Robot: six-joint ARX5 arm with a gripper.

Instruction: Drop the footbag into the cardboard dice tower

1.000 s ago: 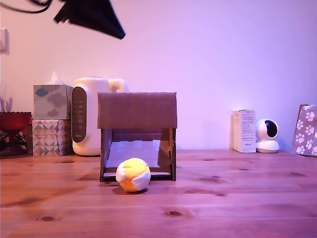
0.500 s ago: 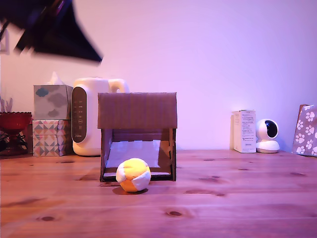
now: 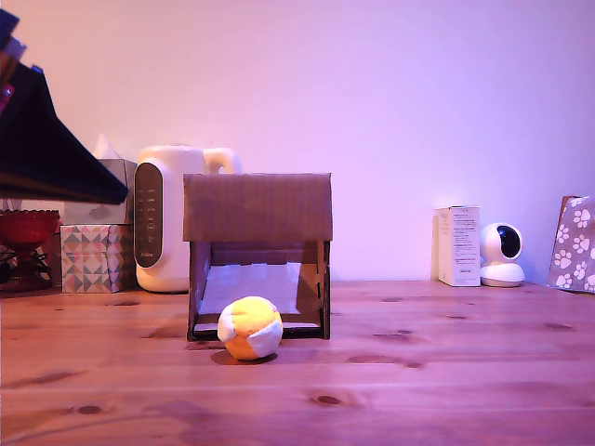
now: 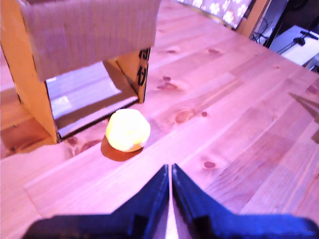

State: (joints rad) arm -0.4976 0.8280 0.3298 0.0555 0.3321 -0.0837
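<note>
The footbag, an orange, yellow and white soft ball, rests on the wooden table just in front of the cardboard dice tower, at the mouth of its lower opening. In the wrist view the footbag lies ahead of my gripper, apart from it, with the dice tower behind. The two dark fingers stand pressed together with nothing between them. In the exterior view only a dark part of the arm shows, high at the exterior view's left edge.
A white kettle-like appliance and stacked patterned tissue boxes stand behind the tower at the exterior view's left, beside a red bowl. A white box, a small round camera and a paw-print bag line the right.
The dark arm has swung down and toward the exterior view's left, from the top of the picture to the left edge. The footbag and tower have not moved.
</note>
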